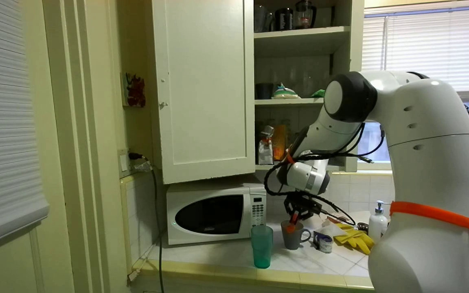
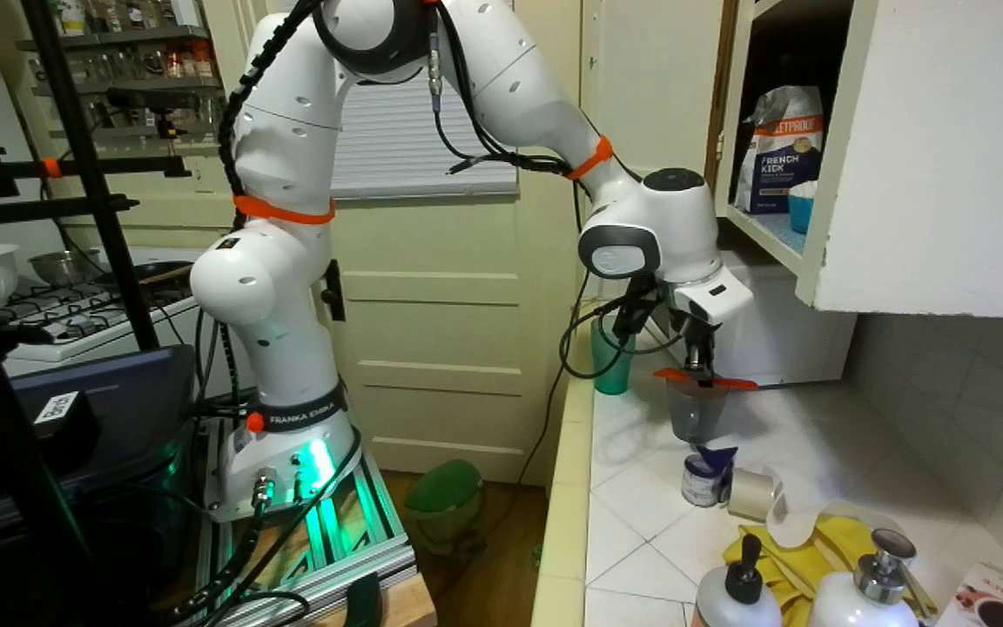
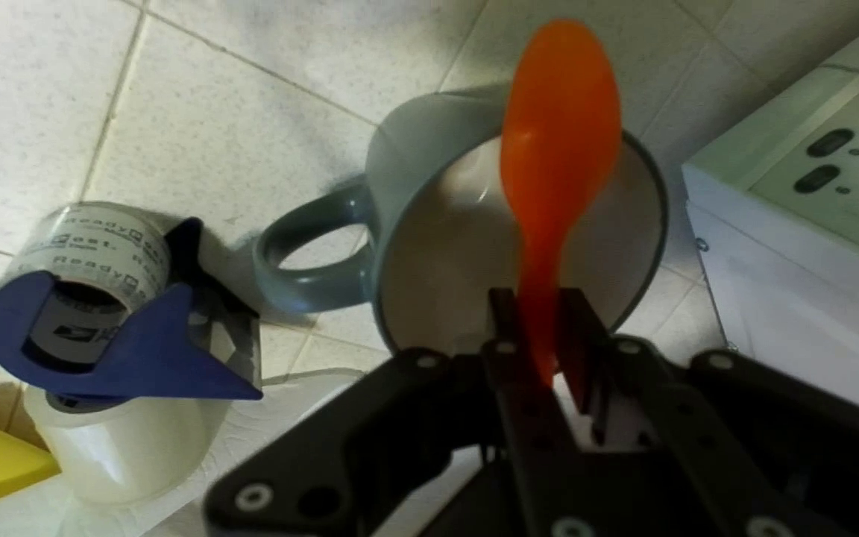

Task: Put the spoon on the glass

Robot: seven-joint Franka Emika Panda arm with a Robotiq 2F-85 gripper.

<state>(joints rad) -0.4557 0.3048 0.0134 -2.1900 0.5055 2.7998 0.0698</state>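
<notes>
My gripper [image 3: 538,300] is shut on the orange spoon [image 3: 560,119] by its handle, with the bowl pointing away from the fingers. In the wrist view the spoon lies across the opening of the grey mug [image 3: 418,160]. In an exterior view the spoon [image 2: 735,383] is roughly level at the height of the mug's rim; whether it touches the rim I cannot tell. The teal glass [image 1: 262,248] stands upright near the counter's front edge, to the side of the mug [image 1: 292,240]. The glass [image 2: 613,370] is partly behind cables in an exterior view and out of the wrist view.
A white microwave [image 1: 210,215] stands behind the glass and mug, under an open cabinet door [image 1: 206,93]. A blue tape dispenser [image 3: 101,343] sits beside the mug's handle. Yellow gloves [image 1: 354,238] and a soap bottle [image 1: 378,224] lie farther along the counter.
</notes>
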